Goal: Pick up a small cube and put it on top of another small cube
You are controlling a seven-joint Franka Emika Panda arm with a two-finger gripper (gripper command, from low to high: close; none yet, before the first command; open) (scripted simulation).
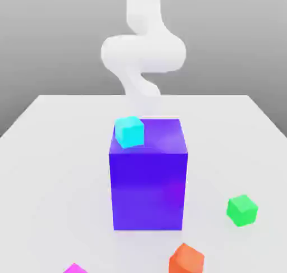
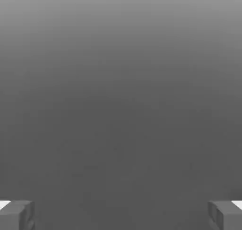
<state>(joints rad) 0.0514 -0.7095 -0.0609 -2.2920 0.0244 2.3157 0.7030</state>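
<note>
In the exterior view you look from in front of the arm and above the pale, smooth bench [image 1: 56, 171], facing the smooth white robot arm [image 1: 143, 53] across it and tilted down enough to take in the top and near face of the big purple-blue block [image 1: 148, 190], with the plain matte magenta-pink cube [image 1: 75, 268] cut by the near edge of the frame. Your hand view looks from the hand out between the two grey fingertips of the tool [image 2: 121, 216], very close to them, onto a plain grey expanse, and you can't tell which part of the scene the two views share.
</note>
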